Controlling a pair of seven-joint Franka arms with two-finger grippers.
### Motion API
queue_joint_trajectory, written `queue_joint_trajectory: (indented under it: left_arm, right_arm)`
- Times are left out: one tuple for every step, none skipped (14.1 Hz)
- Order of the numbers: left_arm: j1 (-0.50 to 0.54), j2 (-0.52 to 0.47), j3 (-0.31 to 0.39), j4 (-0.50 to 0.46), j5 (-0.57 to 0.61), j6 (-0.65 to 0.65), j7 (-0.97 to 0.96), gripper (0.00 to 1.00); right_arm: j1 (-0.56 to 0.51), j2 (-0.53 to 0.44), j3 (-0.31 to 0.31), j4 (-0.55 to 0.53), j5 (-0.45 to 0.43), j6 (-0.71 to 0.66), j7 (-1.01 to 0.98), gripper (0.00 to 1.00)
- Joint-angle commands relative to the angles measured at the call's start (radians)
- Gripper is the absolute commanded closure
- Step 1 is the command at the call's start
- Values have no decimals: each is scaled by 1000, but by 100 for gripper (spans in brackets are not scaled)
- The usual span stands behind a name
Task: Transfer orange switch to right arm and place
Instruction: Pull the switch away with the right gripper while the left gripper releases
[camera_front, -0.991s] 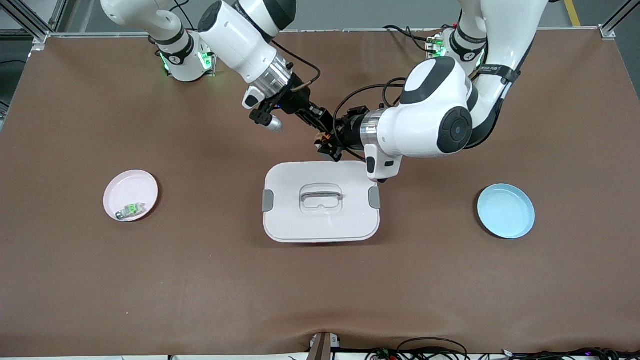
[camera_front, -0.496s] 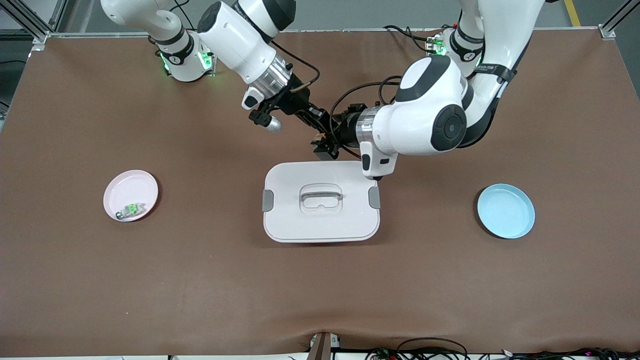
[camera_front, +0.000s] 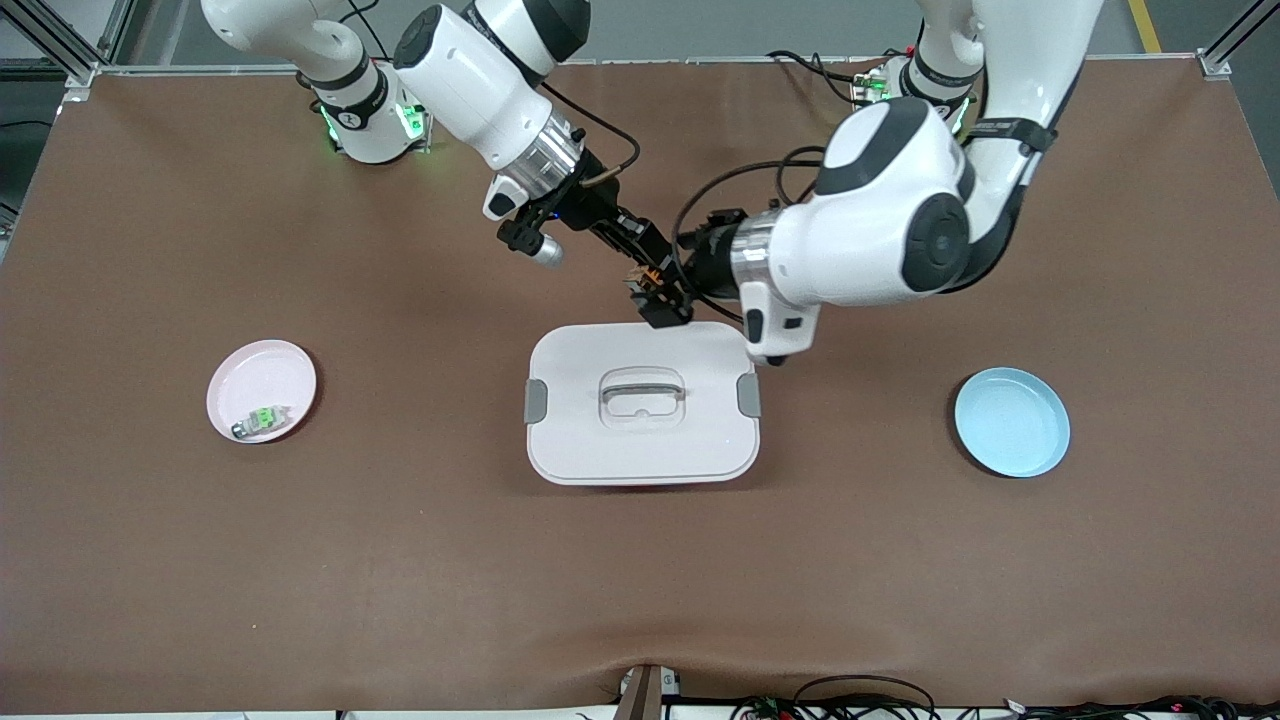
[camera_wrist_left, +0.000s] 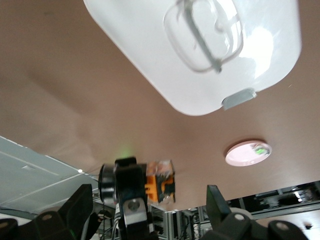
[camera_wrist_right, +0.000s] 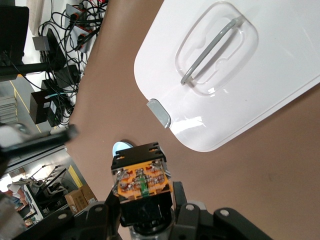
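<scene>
The orange switch (camera_front: 652, 274), a tiny black block with an orange middle, hangs in the air over the table just above the white lidded box's edge nearest the arms. My right gripper (camera_front: 648, 266) is shut on it; the right wrist view shows the switch (camera_wrist_right: 141, 175) clamped between the right gripper's (camera_wrist_right: 140, 202) two fingers. My left gripper (camera_front: 674, 292) is right beside it, open. In the left wrist view the switch (camera_wrist_left: 161, 181) sits between the left gripper's (camera_wrist_left: 147, 202) wide-apart fingers without touching them.
A white lidded box (camera_front: 640, 445) with a handle lies mid-table under the grippers. A pink plate (camera_front: 262, 372) holding a pale grey component with a green top (camera_front: 262, 418) lies toward the right arm's end. A blue plate (camera_front: 1012, 422) lies toward the left arm's end.
The left arm has barely moved and stays beside the right gripper, but its gripper has opened wider. The right gripper and the switch have barely moved.
</scene>
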Motion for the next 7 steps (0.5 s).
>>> queue_joint_trajectory:
  left_arm:
    - [17,-45,46,15,101,-4,11,0]
    - [20,-46,49,17,144,-4,23,0]
    - [23,-48,65,17,193,-4,49,0]
    - [23,-51,89,17,253,-6,84,0]
    - [24,-66,104,15,316,-9,127,0]
    - [26,-81,121,14,377,-10,173,0]
    - [41,-83,129,14,437,-12,224,0]
  right_arm:
    - [-28,-61,2,1,11,-102,-22,99]
    - [-45,-82,2,-1,8,-151,-56,99]
    - [-63,-105,0,-2,6,-213,-99,99]
    - [-85,-128,0,-7,-1,-281,-143,99]
    - [-108,-153,0,-16,-4,-339,-182,99]
    - [-129,-183,0,-28,-10,-391,-220,99]
    - [-154,-208,0,-30,-35,-451,-261,99]
